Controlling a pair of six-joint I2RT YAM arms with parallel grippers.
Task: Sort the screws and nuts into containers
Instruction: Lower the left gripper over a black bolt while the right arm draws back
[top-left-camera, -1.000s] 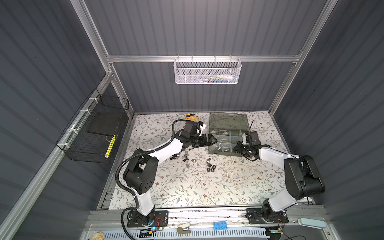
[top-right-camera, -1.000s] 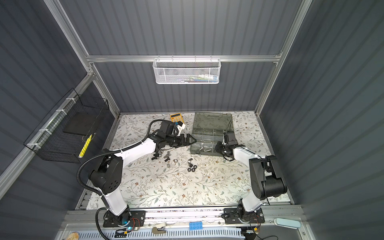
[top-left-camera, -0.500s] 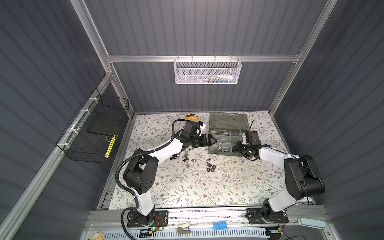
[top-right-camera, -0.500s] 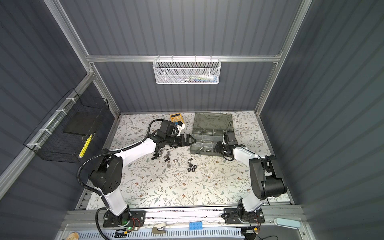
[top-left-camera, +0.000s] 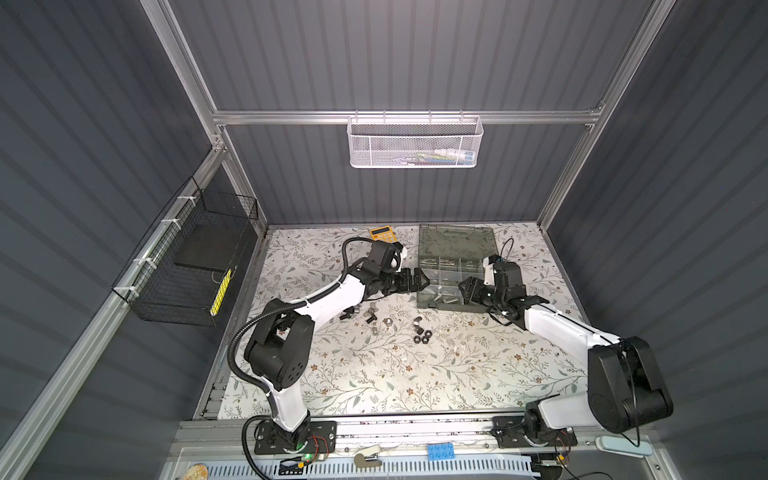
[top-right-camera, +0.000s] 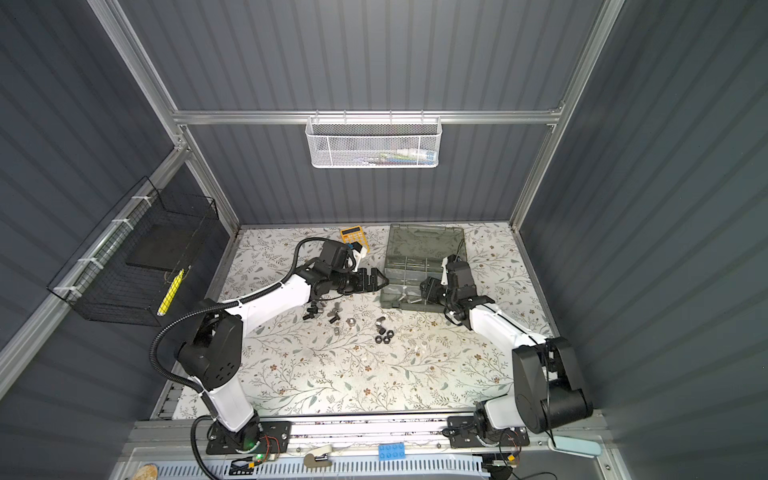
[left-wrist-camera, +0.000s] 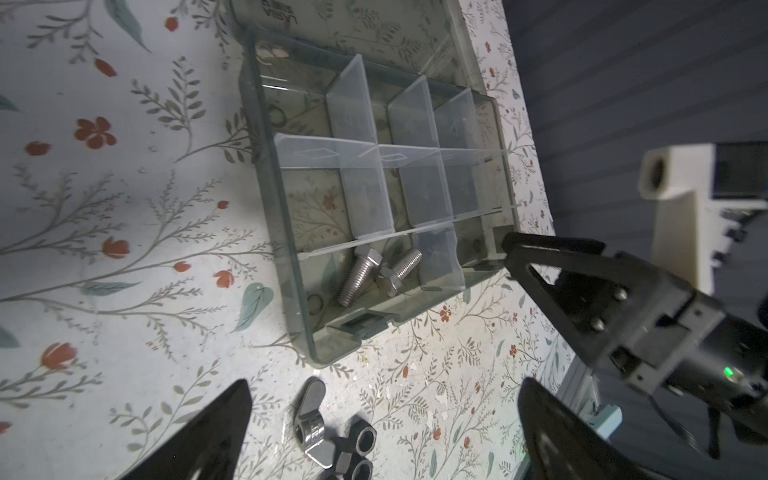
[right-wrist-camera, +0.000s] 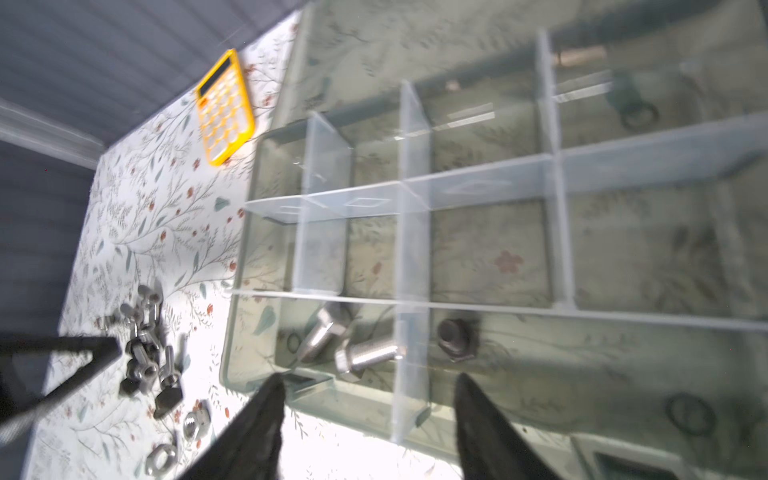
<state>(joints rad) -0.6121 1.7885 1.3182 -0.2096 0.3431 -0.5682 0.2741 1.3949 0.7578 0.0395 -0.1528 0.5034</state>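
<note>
The smoky grey box of containers (top-left-camera: 440, 305) lies open at the back of the table. Two silver screws (right-wrist-camera: 328, 332) lie in its front corner compartment, and a black nut (right-wrist-camera: 456, 338) lies in the compartment beside them. My right gripper (right-wrist-camera: 369, 384) hangs open just above the box's front wall (right-wrist-camera: 332, 395), with nothing between its fingers. My left gripper (left-wrist-camera: 384, 388) is wide open over the table by the box's left wall (left-wrist-camera: 272, 208), and it is empty. A silver wing nut (left-wrist-camera: 311, 419) and black nuts (left-wrist-camera: 361, 436) lie below it. More loose nuts and screws (top-left-camera: 374, 320) lie left of the black nuts (top-left-camera: 422, 334).
An orange calculator (top-left-camera: 384, 233) lies at the back, left of the box lid (top-left-camera: 457, 241). A white mesh basket (top-left-camera: 415, 143) hangs on the rear wall and a black wire basket (top-left-camera: 187, 266) on the left wall.
My right gripper's jaws have opened over the box's front compartments. The right arm has visibly risen, and the left gripper has stayed open.
</note>
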